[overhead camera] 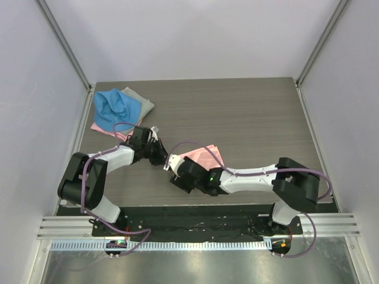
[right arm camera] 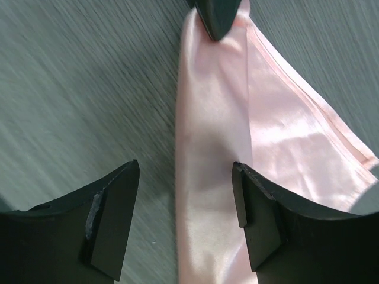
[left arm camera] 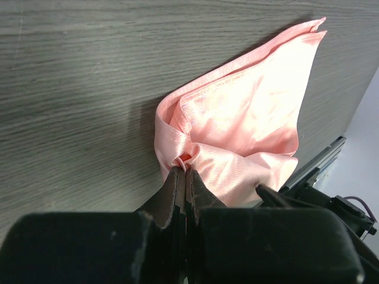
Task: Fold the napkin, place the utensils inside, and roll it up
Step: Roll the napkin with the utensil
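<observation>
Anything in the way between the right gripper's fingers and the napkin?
No. Right wrist view: the right gripper hangs open over the napkin, nothing between; the left gripper pinches its end.

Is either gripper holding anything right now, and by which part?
The left gripper pinches the napkin by a bunched fold at one end. The right gripper is open over the napkin, holding nothing.

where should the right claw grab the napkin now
Probably the folded long edge of the napkin, at a slant from above: it lies flat on the table under the open right claw, and the left claw pinches the bunched end.
</observation>
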You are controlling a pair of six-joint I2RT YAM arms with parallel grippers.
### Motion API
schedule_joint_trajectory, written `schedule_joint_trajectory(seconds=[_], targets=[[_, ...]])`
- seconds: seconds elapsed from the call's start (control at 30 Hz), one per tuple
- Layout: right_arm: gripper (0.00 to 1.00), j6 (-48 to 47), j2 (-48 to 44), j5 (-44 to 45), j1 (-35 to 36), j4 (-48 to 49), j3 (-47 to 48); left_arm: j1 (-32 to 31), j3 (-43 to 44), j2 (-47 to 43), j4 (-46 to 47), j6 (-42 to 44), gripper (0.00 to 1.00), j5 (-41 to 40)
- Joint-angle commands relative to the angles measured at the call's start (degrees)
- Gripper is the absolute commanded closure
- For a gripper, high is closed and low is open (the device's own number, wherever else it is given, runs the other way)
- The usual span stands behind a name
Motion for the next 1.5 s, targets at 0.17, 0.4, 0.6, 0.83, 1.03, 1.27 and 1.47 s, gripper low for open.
schedule_joint_trajectory(seconds=[0.17, 0.4, 0.6, 0.83, 1.03, 1.27, 1.47], targets=[[0.28, -8.26, 5.85, 17.39, 3.33, 1.78, 3.09, -0.15, 2.71, -0.26, -6.36, 0.55, 1.0, -0.47], [0.3, -8.62, 8.93, 14.85, 3.07, 2.3, 2.39, -0.15, 3.41, -0.35, -7.07, 1.17, 1.0, 0.14], [0.45, -5.46, 9.55, 1.88, -1.14, 2.3, 0.9, -0.15, 3.33, -0.7, -6.45, 2.48, 1.0, 1.55], [0.69, 0.43, 8.32, -18.42, -8.09, 0.9, -1.3, -0.15, 2.8, -3.34, -4.78, 2.66, 0.89, 1.46], [0.81, 3.33, 7.71, -28.38, -11.25, -1.04, -1.39, 0.28, 2.8, -7.11, -7.06, 2.92, 0.42, -3.28], [0.84, 7.64, 8.4, -41.9, -16.52, -0.95, -0.43, 1.69, -0.1, -12.65, -6.19, 3.27, 0.32, -7.33], [0.85, 11.25, 12.35, -51.23, -21.62, -5.23, 4.31, 1.78, -2.65, -15.46, -2.5, 4.07, 0.32, -5.05]])
